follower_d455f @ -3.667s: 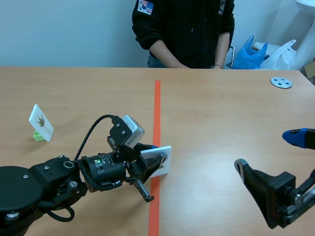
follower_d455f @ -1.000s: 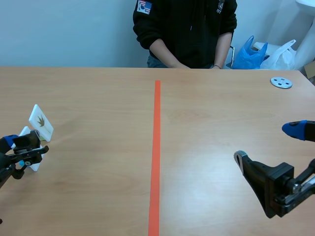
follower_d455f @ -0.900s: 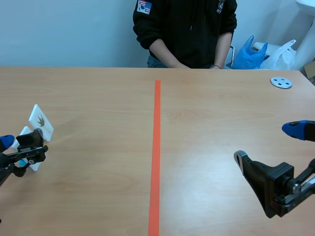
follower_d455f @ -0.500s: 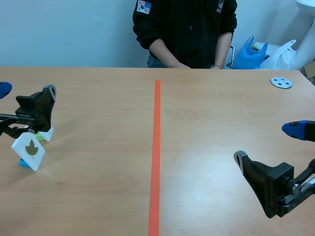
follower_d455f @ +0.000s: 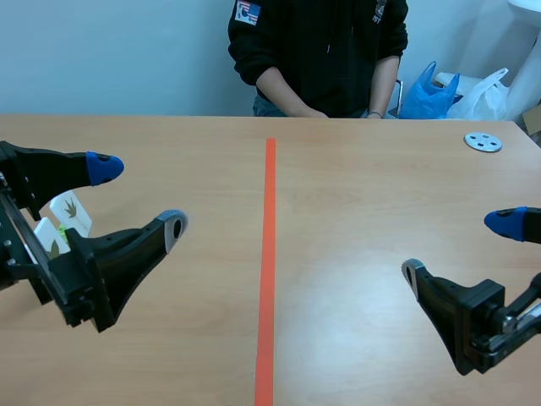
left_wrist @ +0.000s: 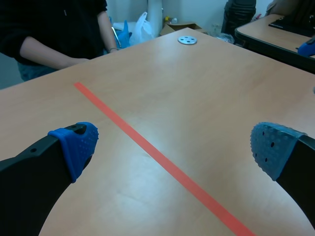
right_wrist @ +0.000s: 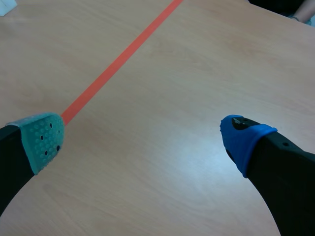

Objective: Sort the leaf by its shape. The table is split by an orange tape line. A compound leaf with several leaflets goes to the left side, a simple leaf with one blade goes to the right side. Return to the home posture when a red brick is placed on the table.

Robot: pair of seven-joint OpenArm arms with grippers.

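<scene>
Lifted left fingers gape above the tape-split wooden table.

The tape line runs down the middle of the table toward a person seated at the far side. Left of the line and near the front is the left gripper. Behind it, by the table's left edge, a leaf card stands with a second card just in front. Right of the line, near the front, is the right gripper. A disc lies at the far right, with plastic bags beyond the table's far edge.
</scene>
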